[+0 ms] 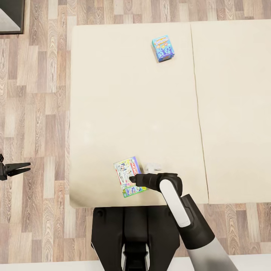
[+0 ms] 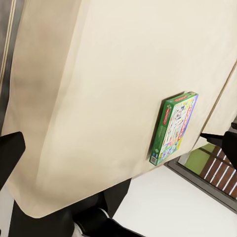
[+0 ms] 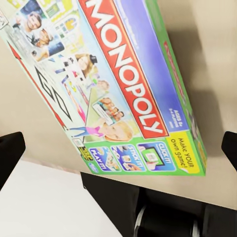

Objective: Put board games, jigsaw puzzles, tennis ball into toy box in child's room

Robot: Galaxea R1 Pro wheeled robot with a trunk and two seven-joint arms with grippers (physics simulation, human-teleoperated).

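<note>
Two board games lie on the cream bed [image 1: 131, 105]. The white one with multicoloured edges, a Monopoly box [image 1: 128, 177] [image 2: 175, 127] [image 3: 113, 84], rests flat near the bed's front edge. A small teal-blue box [image 1: 163, 48] sits far up the mattress. My right gripper [image 1: 132, 180] hovers open at the Monopoly box's lower right part, its fingertips [image 3: 11, 153] spread wide on either side of the box end. My left gripper [image 1: 20, 168] hangs open over the floor left of the bed, holding nothing. The toy box, table, puzzles and ball are out of view.
A seam [image 1: 196, 98] splits the mattress into two parts. Wood-plank floor [image 1: 37, 94] runs along the bed's left side and front. A dark piece of furniture [image 1: 11, 17] sits at the top left corner. My black base [image 1: 131, 233] stands against the bed's front edge.
</note>
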